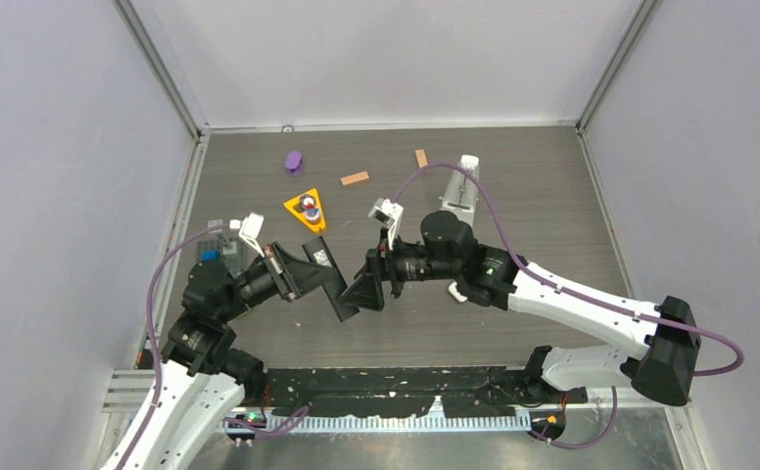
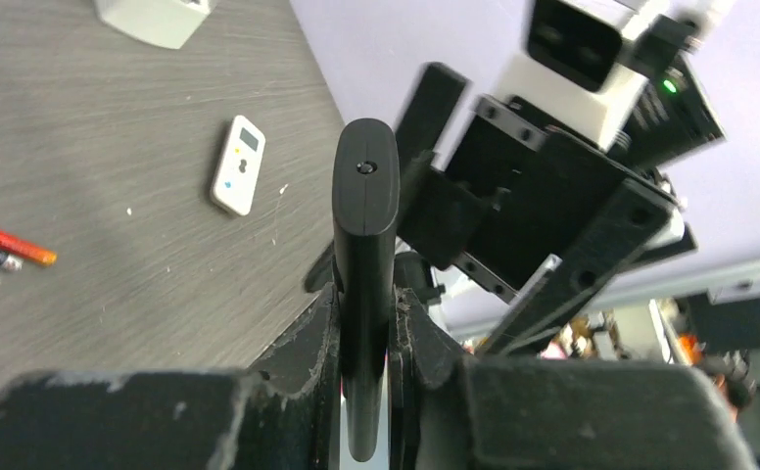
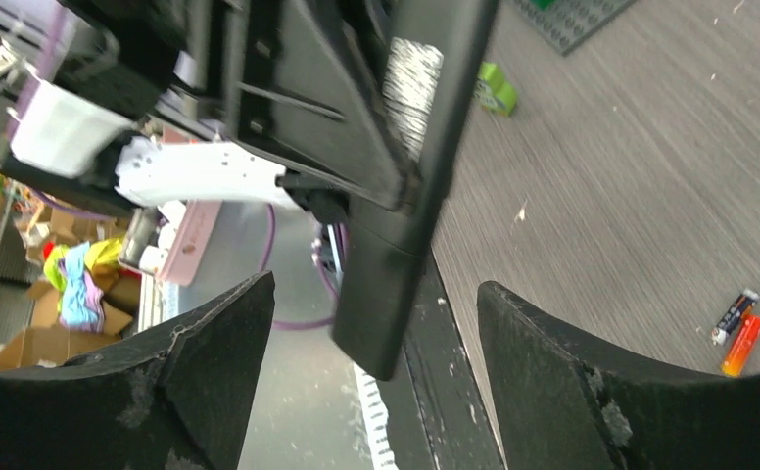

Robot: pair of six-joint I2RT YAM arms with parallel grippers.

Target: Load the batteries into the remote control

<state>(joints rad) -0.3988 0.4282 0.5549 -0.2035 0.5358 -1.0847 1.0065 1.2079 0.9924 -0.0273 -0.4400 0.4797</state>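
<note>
On table, 2 batteries, wrist views only

We see the right gripper spread wide, with the end of the black remote hanging between its fingers, clear of both. Two batteries, one dark and one orange, lie side by side on the table.

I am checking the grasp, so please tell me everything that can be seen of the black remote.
The black remote is a long, slim bar of matte black plastic, seen edge-on, with a rounded end bearing a small round hole. The left tool is shut on its flat sides, holding it above the table. Its free end reaches between the open fingers of the right tool, which do not touch it. No battery compartment shows.
</note>
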